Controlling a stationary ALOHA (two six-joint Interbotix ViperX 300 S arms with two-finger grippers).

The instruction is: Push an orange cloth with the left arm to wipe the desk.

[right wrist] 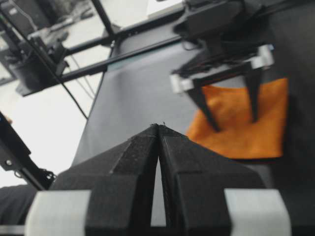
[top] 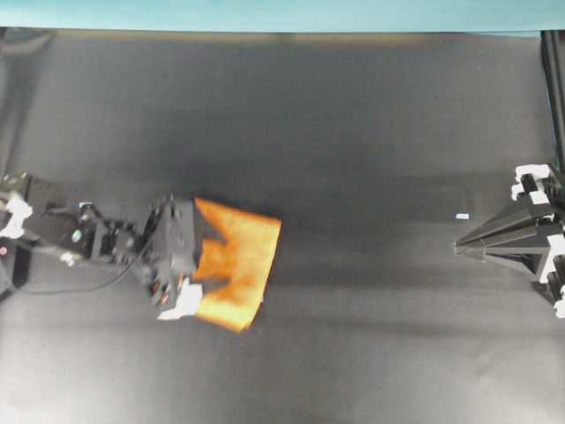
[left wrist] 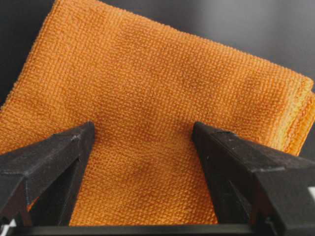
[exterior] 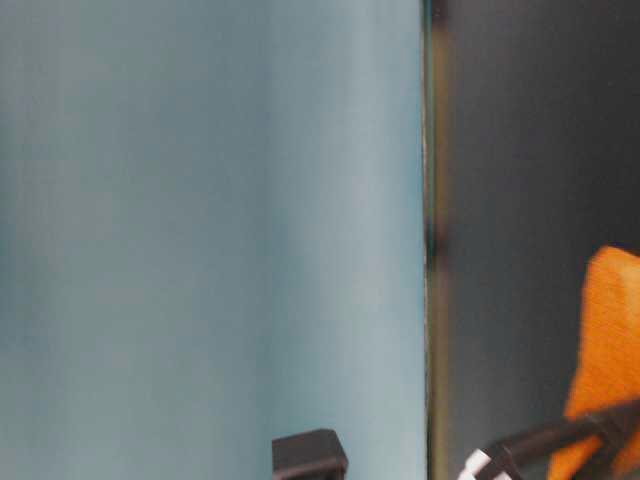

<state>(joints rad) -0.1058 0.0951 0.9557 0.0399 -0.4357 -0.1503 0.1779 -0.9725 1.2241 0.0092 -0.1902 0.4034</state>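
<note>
The orange cloth [top: 240,265] lies folded flat on the black desk [top: 353,132], left of the middle. My left gripper [top: 214,258] is open, with both fingertips resting on the cloth's left part, spread wide. In the left wrist view the cloth [left wrist: 162,83] fills the frame between the two black fingers [left wrist: 69,152]. My right gripper [top: 459,247] is shut and empty at the right edge, pointing towards the cloth. From the right wrist view I see its closed tip [right wrist: 158,127], the cloth [right wrist: 246,135] and the left gripper [right wrist: 236,124] on it.
A teal strip [top: 282,13] runs along the desk's far edge. A small white tape mark [top: 462,215] sits near the right gripper. Bare black desk lies between the cloth and the right gripper. The table-level view shows only the cloth's corner [exterior: 610,340].
</note>
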